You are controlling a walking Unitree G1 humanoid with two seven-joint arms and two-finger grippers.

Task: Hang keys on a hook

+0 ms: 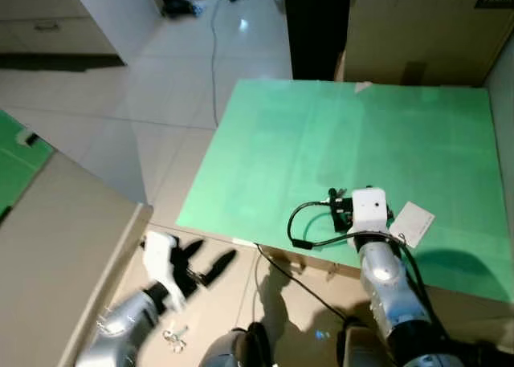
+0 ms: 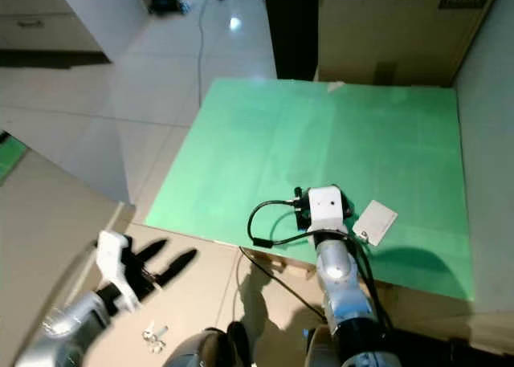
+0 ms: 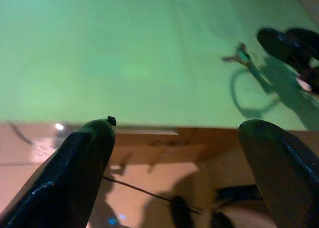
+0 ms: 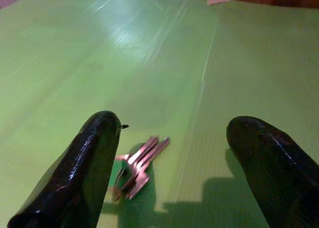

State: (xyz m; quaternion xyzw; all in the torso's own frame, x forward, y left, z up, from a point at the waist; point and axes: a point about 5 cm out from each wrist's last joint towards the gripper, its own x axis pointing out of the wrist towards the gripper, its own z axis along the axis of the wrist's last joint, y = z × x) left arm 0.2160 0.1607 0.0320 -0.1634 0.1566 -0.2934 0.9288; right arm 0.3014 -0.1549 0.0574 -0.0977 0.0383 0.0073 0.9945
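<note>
The right pincer hovers low over the near part of the green worktop, its two black fingers spread wide apart and holding nothing. Seen along those fingers, one small bunch of keys lies flat on the green surface between them, nearer the one finger than the other, and touched by neither. In the head views the right arm's white wrist block stands over the worktop's near edge and the keys lie just to its left; a black cable loops out from it to the left. Just to the right of that block lies one white card, flat on the green. The left pincer is off the worktop, to the near left, over the beige floor; its two fingers are likewise released and wide open, empty, pointing toward the worktop's near edge. From the left wrist the keys show as a small shape far across the green, with the right pincer's dark fingers close beside them. On the floor below the left arm lies a small metal object, too small to make out. Beyond the worktop's far edge stand one tall black object and one brown cardboard box, side by side. A thin cable runs across the pale tiled floor at the far left.
</note>
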